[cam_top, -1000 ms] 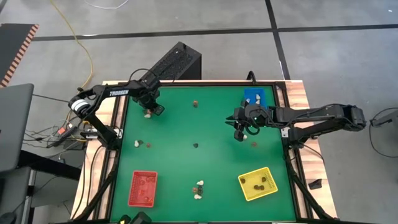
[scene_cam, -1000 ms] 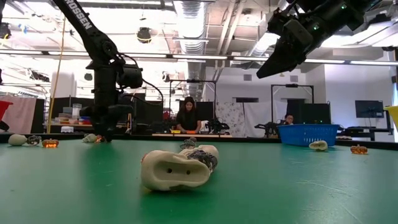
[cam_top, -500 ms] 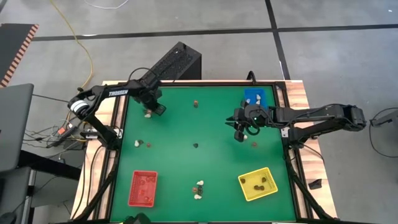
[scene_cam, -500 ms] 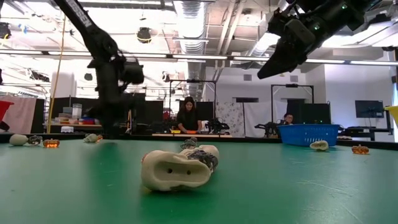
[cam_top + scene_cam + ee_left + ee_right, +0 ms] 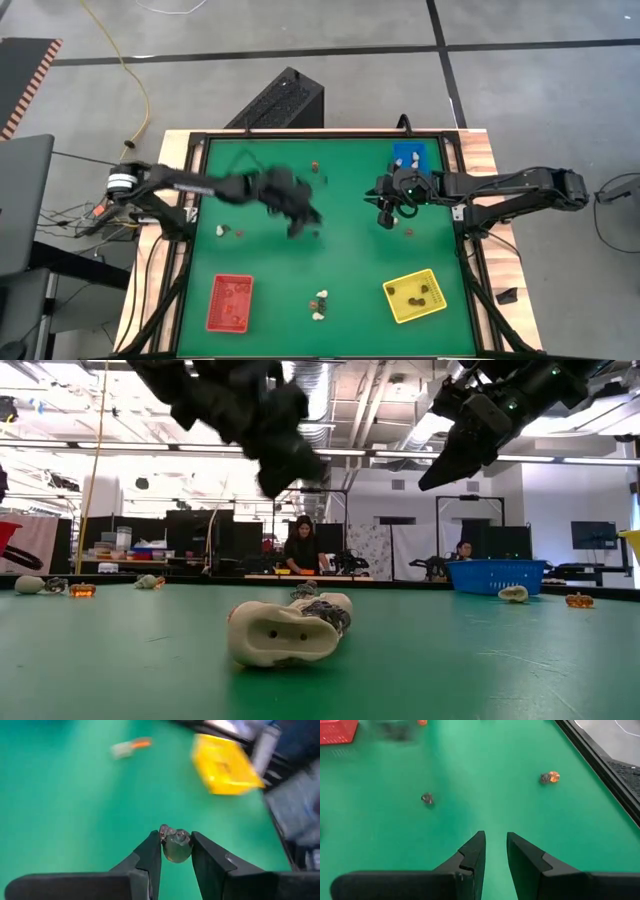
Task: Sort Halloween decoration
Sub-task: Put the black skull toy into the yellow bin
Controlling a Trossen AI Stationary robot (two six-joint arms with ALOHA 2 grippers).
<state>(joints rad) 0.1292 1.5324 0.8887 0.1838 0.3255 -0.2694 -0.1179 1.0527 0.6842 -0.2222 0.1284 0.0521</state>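
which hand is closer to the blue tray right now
Right. The right hand hangs just off the blue tray, toward the table's middle. The left hand, shut on a dark grey trinket, is farther off, near mid-table.

Mat (image 5: 340,270) green, table frame black, wood edge tan. Trays: red (image 5: 230,303), yellow (image 5: 414,296), blue (image 5: 407,155). Trinkets: cream one (image 5: 288,631) with dark speckled end; orange-and-dark one (image 5: 550,777); small dark one (image 5: 427,798). Dark grey trinket (image 5: 176,844) between the left gripper's (image 5: 176,851) black fingers. Both arms dark.
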